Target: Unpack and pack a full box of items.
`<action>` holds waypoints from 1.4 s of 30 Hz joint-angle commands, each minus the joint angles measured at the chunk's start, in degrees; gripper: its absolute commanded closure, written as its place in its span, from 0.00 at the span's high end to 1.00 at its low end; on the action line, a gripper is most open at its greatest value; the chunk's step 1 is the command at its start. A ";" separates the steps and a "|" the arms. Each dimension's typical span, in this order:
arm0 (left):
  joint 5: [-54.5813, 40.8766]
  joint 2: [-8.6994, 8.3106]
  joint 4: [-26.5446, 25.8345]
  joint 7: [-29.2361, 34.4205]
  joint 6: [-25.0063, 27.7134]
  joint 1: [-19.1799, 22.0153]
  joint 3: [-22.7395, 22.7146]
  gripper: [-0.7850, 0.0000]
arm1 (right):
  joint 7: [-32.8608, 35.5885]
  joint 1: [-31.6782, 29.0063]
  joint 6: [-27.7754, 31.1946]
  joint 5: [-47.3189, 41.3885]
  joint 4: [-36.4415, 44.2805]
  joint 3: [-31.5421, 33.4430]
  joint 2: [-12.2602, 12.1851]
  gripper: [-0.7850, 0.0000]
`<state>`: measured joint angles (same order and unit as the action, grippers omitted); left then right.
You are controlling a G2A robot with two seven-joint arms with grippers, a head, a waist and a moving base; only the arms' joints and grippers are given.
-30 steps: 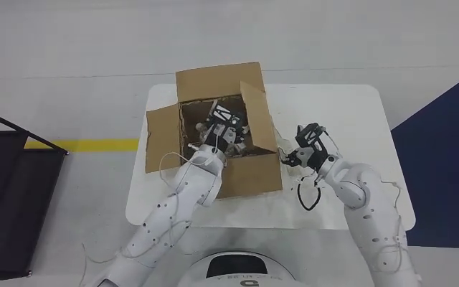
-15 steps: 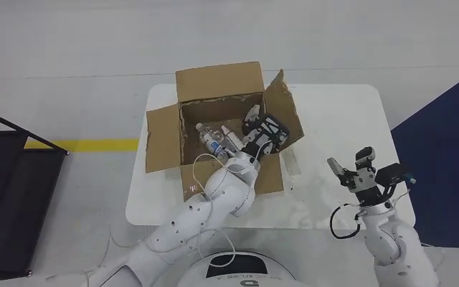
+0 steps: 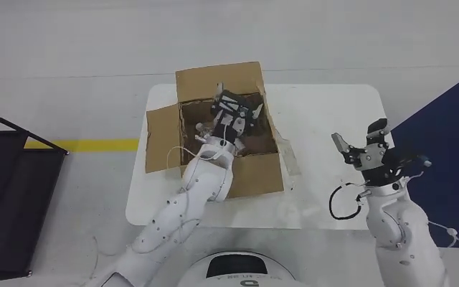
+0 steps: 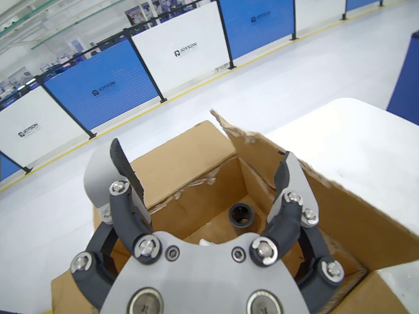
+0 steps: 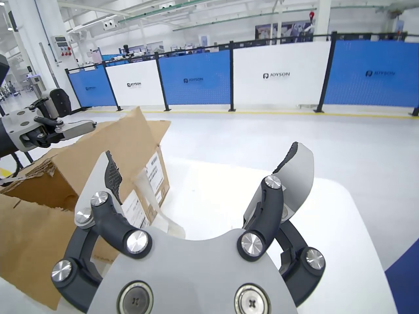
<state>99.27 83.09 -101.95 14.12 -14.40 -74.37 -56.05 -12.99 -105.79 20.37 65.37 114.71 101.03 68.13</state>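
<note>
Top view shows a brown cardboard box (image 3: 254, 178) sitting on the left half of the white bench (image 3: 337, 107), its mouth facing straight up and all four flaps open. The far flap leans back, the left one splays outward, the near one hangs down the front wall, and the right one stands tilted with a torn edge. Its footprint looks close to square and is turned slightly against the bench edges, so no long axis can be told. The left gripper (image 3: 233, 107) hangs over the far right part of the opening, jaws spread and holding nothing. Below it a black tube (image 4: 241, 214) stands in a corner of the box floor, open end up. The right gripper (image 3: 358, 136) hovers over the bench's right side, well apart from the box, jaws wide and empty. White labels (image 5: 157, 171) sit on the box's outer wall.
</note>
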 commanded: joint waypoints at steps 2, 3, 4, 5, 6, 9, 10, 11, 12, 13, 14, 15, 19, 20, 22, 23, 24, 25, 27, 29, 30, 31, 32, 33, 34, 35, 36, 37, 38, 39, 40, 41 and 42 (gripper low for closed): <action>-3.25 -1.58 -5.32 -2.25 3.31 -6.69 -9.80 1.00 | 4.46 5.79 -0.65 3.36 0.71 -3.65 -0.05 1.00; -4.41 -1.99 -6.28 -2.91 4.10 -8.47 -12.80 1.00 | 6.57 7.92 -0.19 3.64 0.42 -5.05 -0.07 1.00; -5.80 -2.32 -7.10 -3.51 5.06 -10.03 -15.44 1.00 | 8.97 10.30 0.69 3.51 -0.19 -6.23 -0.12 1.00; -7.21 -2.62 -7.50 -4.08 5.72 -11.44 -18.11 1.00 | 9.74 11.10 1.05 3.21 -0.47 -6.63 -0.13 1.00; -8.47 -2.87 -7.71 -4.65 6.80 -12.65 -20.21 1.00 | 9.74 11.10 1.05 3.21 -0.47 -6.63 -0.13 1.00; -11.35 -3.45 -6.95 -5.59 8.86 -15.24 -25.54 1.00 | 9.74 11.10 1.05 3.21 -0.47 -6.63 -0.13 1.00; -11.50 -3.50 -6.77 -5.67 8.98 -15.45 -26.00 1.00 | 9.74 11.10 1.05 3.21 -0.47 -6.63 -0.13 1.00; -11.50 -3.50 -6.77 -5.67 8.98 -15.45 -26.00 1.00 | 9.74 11.10 1.05 3.21 -0.47 -6.63 -0.13 1.00; -11.50 -3.50 -6.77 -5.67 8.98 -15.45 -26.00 1.00 | 9.74 11.10 1.05 3.21 -0.47 -6.63 -0.13 1.00; -11.50 -3.50 -6.77 -5.67 8.98 -15.45 -26.00 1.00 | 9.74 11.10 1.05 3.21 -0.47 -6.63 -0.13 1.00; -11.50 -3.50 -6.77 -5.67 8.98 -15.45 -26.00 1.00 | 9.74 11.10 1.05 3.21 -0.47 -6.63 -0.13 1.00; -11.50 -3.50 -6.77 -5.67 8.98 -15.45 -26.00 1.00 | 9.74 11.10 1.05 3.21 -0.47 -6.63 -0.13 1.00; -8.95 -3.61 -5.68 -5.77 10.12 -15.51 -25.04 1.00 | 14.86 13.56 0.01 2.71 -4.05 -8.97 -0.02 1.00; -8.03 -3.65 -5.18 -4.98 10.99 -15.38 -24.35 1.00 | 17.95 15.59 -1.14 4.27 -5.99 -10.50 0.03 1.00; -5.69 -3.73 -4.66 -3.33 12.43 -14.86 -23.18 1.00 | 21.83 19.45 -1.95 4.69 -9.54 -14.11 0.30 1.00; -4.70 -3.76 -4.31 -2.78 13.19 -14.61 -22.49 1.00 | 22.95 20.96 -1.88 4.49 -11.19 -15.33 0.41 1.00; -4.26 -3.76 -3.88 -2.22 13.68 -14.24 -21.99 1.00 | 23.54 22.13 -1.99 4.99 -12.31 -16.14 0.47 1.00; -3.97 -3.74 -3.28 -1.58 14.11 -13.82 -21.42 1.00 | 23.61 22.76 -2.21 5.41 -13.06 -16.74 0.52 1.00; -3.42 -3.66 -2.17 -0.43 14.64 -12.83 -20.26 1.00 | 23.22 23.04 -3.04 6.01 -13.64 -17.10 0.56 1.00; -3.05 -3.56 -1.05 0.64 15.72 -11.71 -18.78 1.00 | 23.73 22.86 -4.51 7.03 -13.75 -16.64 0.51 1.00; -2.71 -3.51 -0.59 1.06 16.49 -11.14 -17.84 1.00 | 24.11 22.71 -5.23 7.17 -14.00 -16.32 0.50 1.00; -2.39 -3.45 -0.20 1.42 17.01 -10.58 -16.99 1.00 | 24.74 22.63 -5.78 7.14 -14.34 -16.03 0.47 1.00; -2.41 -3.37 0.19 1.75 17.56 -10.04 -16.15 1.00 | 25.91 22.75 -6.35 7.21 -14.96 -15.77 0.45 1.00; -2.92 -3.27 0.55 2.14 17.92 -9.52 -15.42 1.00 | 27.49 22.93 -6.45 7.32 -15.79 -15.80 0.42 1.00; -3.50 -3.15 0.90 2.64 18.01 -8.92 -14.84 1.00 | 29.46 23.36 -5.99 7.44 -16.57 -16.06 0.38 1.00; -3.83 -3.05 1.26 3.03 18.26 -8.27 -14.15 1.00 | 31.68 23.84 -4.87 7.88 -17.47 -16.65 0.32 1.00; -4.32 -2.94 1.66 3.52 18.28 -7.67 -13.64 1.00 | 33.40 24.36 -3.33 7.67 -18.13 -17.29 0.29 1.00; -4.95 -2.81 2.05 4.08 18.16 -7.04 -13.14 1.00 | 35.22 24.92 -1.11 7.53 -18.80 -18.05 0.22 1.00; -5.31 -2.70 2.41 4.61 18.18 -6.46 -12.61 1.00 | 36.15 25.30 0.07 7.83 -19.12 -18.60 0.18 1.00; -5.51 -2.60 2.74 5.12 18.09 -5.94 -12.11 1.00 | 36.64 25.52 0.91 7.56 -19.44 -19.19 0.19 1.00; -5.76 -2.51 3.02 5.57 18.11 -5.51 -11.60 1.00 | 36.80 25.64 2.14 6.59 -19.73 -19.92 0.24 1.00; -5.98 -2.42 3.25 5.99 17.89 -5.12 -11.24 1.00 | 36.89 25.86 3.01 6.12 -19.99 -20.39 0.26 1.00; -6.18 -2.34 3.43 6.25 17.67 -4.82 -10.88 1.00 | 36.84 25.99 3.67 5.76 -20.19 -20.87 0.28 1.00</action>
<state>93.26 80.68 -98.69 20.11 3.50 -79.48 -67.27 23.96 -79.93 23.44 71.55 94.70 80.55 68.38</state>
